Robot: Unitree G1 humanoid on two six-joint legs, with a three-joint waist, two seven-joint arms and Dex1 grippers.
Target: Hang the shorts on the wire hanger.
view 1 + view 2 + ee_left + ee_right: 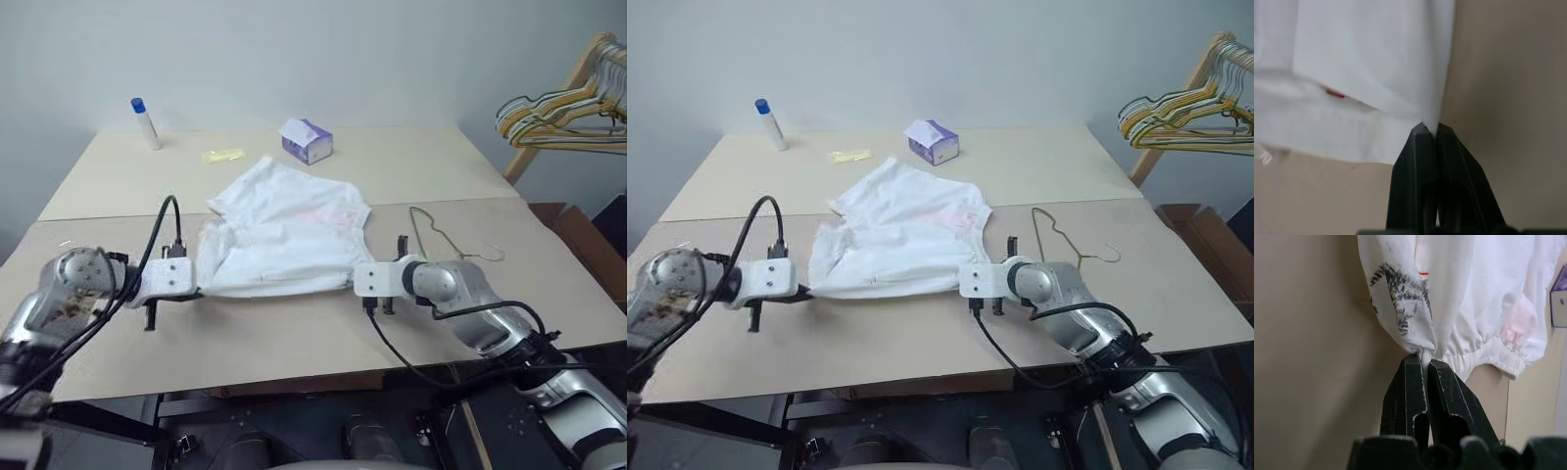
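A: Start with the work surface.

B: A beige table (294,343) made of two boards, their seam running straight across from nine o'clock to three o'clock.

A: Items on the far board?

B: Three. A white tube with a blue cap (145,122) stands upright at eleven o'clock, near the far edge. A tissue box (308,141), purple and white, sits at twelve o'clock with a tissue pushing out of its top. Between them, nearer the box, a small yellow packet (223,155) lies flat.

A: Off the table?

B: At two o'clock, a bunch of yellow, green and white hangers (558,117) hangs against a wooden stand (578,78). A plain pale wall (313,49) stands behind.
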